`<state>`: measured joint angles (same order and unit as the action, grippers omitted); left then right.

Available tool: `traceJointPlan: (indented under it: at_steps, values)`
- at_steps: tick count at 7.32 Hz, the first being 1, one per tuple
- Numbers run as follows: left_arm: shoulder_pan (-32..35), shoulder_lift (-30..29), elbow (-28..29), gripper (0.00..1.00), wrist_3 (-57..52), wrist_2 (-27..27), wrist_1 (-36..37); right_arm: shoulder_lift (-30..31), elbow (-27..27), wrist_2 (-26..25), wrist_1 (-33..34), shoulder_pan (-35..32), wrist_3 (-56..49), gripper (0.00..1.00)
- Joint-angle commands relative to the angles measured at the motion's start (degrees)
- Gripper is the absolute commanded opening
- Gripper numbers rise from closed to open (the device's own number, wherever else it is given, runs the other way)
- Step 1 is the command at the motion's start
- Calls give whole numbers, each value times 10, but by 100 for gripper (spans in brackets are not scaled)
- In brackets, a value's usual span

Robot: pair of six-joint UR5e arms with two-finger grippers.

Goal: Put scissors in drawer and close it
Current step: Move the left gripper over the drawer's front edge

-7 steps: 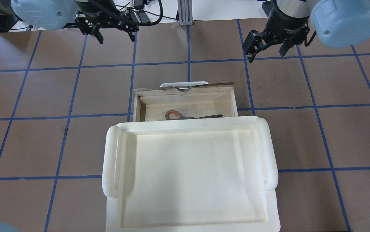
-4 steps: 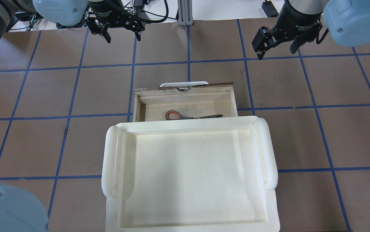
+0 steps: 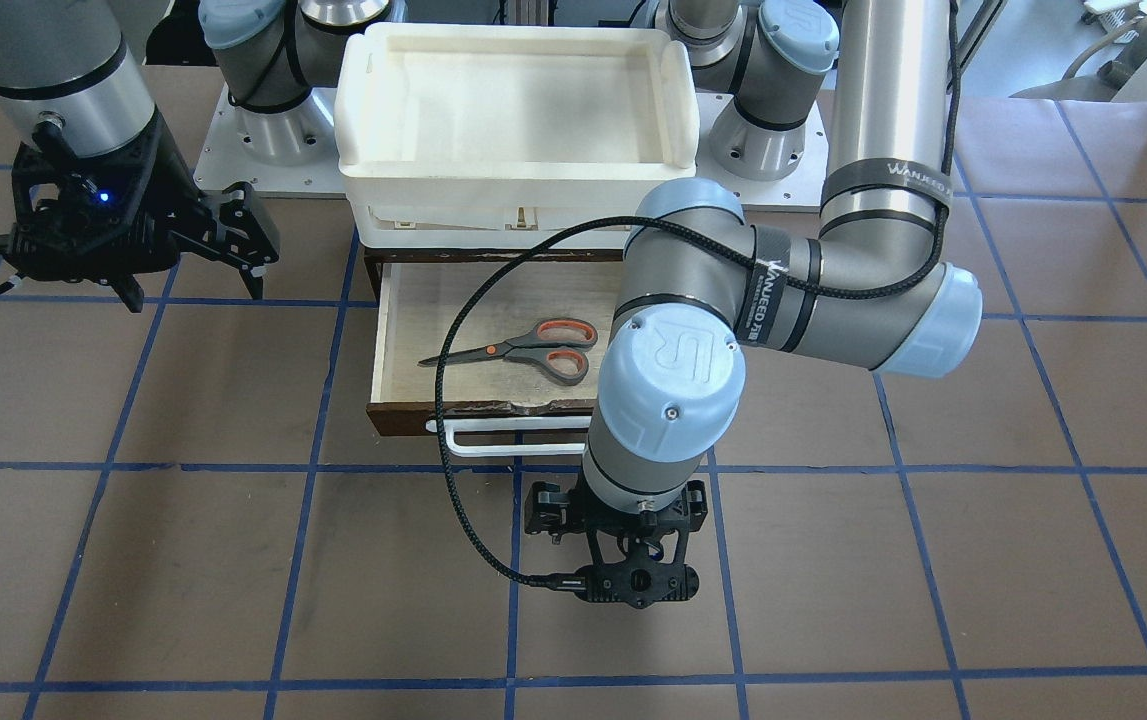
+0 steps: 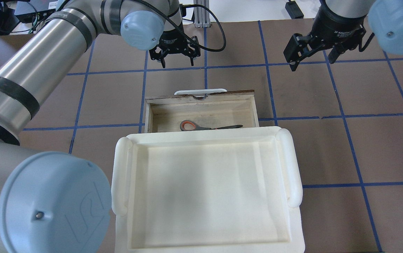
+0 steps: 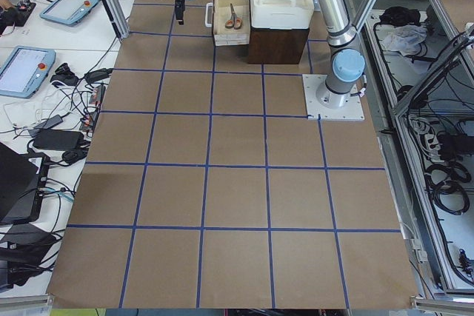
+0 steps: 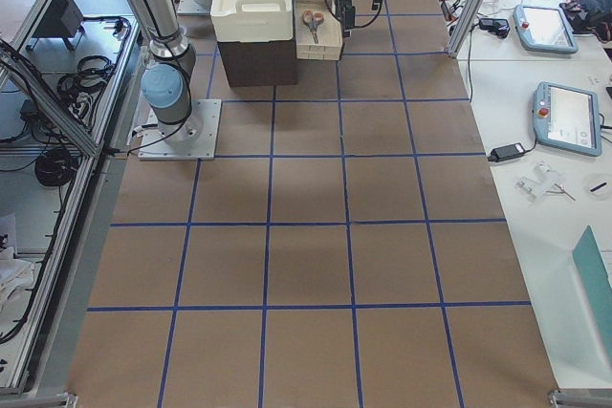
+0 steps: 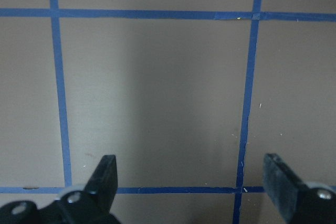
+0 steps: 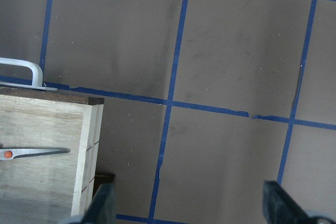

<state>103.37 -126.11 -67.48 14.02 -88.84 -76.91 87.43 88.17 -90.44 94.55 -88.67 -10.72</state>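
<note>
The scissors (image 4: pixel 208 127), with dark grey handles lined orange-red, lie flat in the open drawer (image 4: pixel 201 100), blades toward the robot's right. The front view shows them too (image 3: pixel 523 350). The drawer's white bar handle (image 4: pixel 200 92) faces away from the robot. My left gripper (image 4: pixel 176 61) is open and empty over bare table just beyond the handle. Its wrist view (image 7: pixel 194 182) shows only table. My right gripper (image 4: pixel 313 61) is open and empty, beyond and to the right of the drawer. Its wrist view (image 8: pixel 191 203) shows the drawer's corner (image 8: pixel 89 145) and the blade tips (image 8: pixel 37 152).
A large white plastic tray (image 4: pixel 205 189) sits on the dark cabinet that the drawer slides out of, and covers the drawer's rear part. The left arm's long links (image 4: pixel 46 59) stretch across the table's left half. The brown table carries blue tape grid lines.
My left arm has swung right, bringing its gripper from the far left to just beyond the drawer's handle. The right gripper has drifted slightly right. The scissors and drawer have not moved.
</note>
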Motion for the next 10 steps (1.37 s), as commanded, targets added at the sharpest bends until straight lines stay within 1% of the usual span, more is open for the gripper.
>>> traceJointPlan:
  at_steps: [1,3,6,10]
  values:
    - [33,-35,2,100,29,0,17,4,0,-3,-4,1,0,100]
    - [39,-37,0,100,22,-7,4,4,1,-2,-2,0,0,100]
    - [45,-24,-4,100,29,-5,-54,3,1,-10,1,1,-11,100]
    - [50,-12,-14,100,29,-3,-85,4,1,-9,4,0,-11,100]
